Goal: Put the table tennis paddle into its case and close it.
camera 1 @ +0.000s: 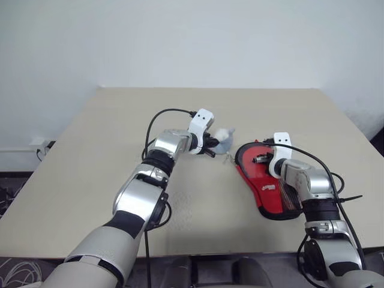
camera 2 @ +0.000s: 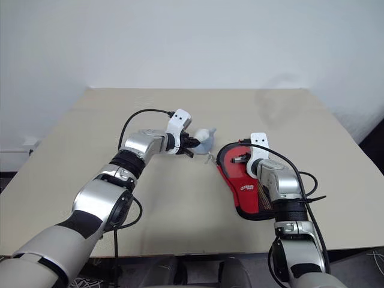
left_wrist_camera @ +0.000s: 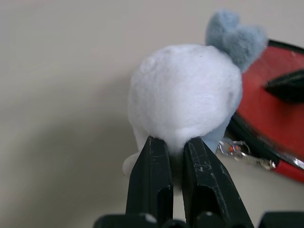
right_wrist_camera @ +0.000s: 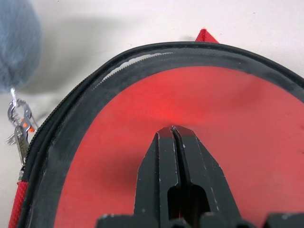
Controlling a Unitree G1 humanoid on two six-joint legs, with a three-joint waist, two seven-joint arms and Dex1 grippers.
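The case point(camera 1: 267, 183) lies flat on the table at the right, red side up with its white logo and black mesh pocket showing; a black zip runs round its rim point(right_wrist_camera: 66, 123). My right gripper point(right_wrist_camera: 172, 129) is shut, its tips resting on the case's red top near the rounded end. My left gripper point(left_wrist_camera: 173, 142) is shut on a white and grey-blue plush toy point(left_wrist_camera: 185, 90), held just above the table left of the case. A metal key ring point(left_wrist_camera: 235, 149) links the toy to the case's edge. The table tennis paddle is hidden.
The beige table point(camera 1: 90, 156) stretches wide to the left and far side, against a white wall. Its front edge runs close below the case. A socket and cables point(camera 1: 41, 146) sit on the floor past the left edge.
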